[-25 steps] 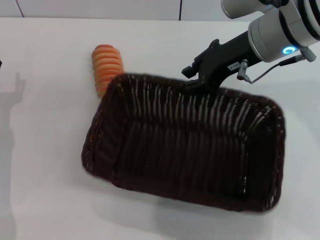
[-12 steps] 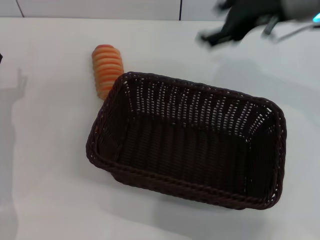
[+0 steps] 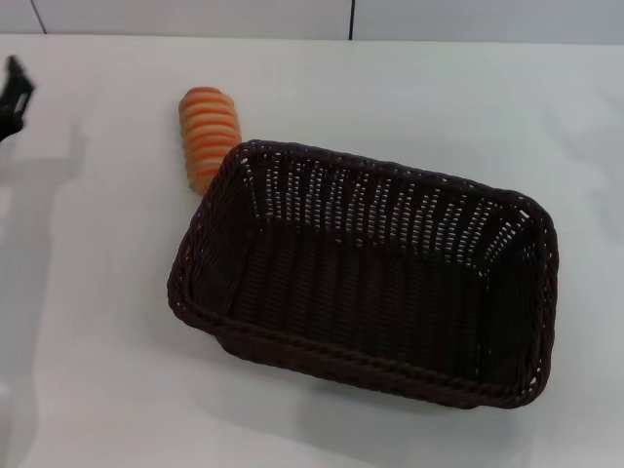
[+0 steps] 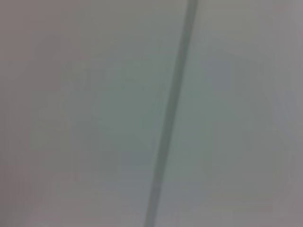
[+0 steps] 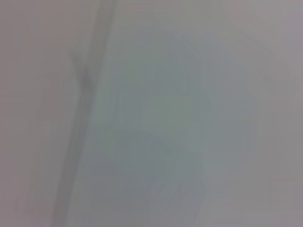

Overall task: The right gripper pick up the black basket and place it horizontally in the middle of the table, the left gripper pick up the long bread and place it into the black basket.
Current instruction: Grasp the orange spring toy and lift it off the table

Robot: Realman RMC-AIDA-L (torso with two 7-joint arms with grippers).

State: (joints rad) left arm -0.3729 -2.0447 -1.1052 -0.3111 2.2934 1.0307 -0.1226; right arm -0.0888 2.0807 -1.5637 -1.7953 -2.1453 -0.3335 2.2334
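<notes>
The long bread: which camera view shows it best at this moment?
The head view shows it best. There the long bread lies whole on the table, just beyond the far left corner of the black basket. I cannot tell whether they touch. The left wrist and right wrist views show only pale blurred surface, with no bread.

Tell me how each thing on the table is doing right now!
black basket: upright on the table, empty, nothing holding it.
long bread: lying on the table beside the basket's far left corner, not inside.
left gripper: at the left edge, holding nothing.
right gripper: out of view.
</notes>
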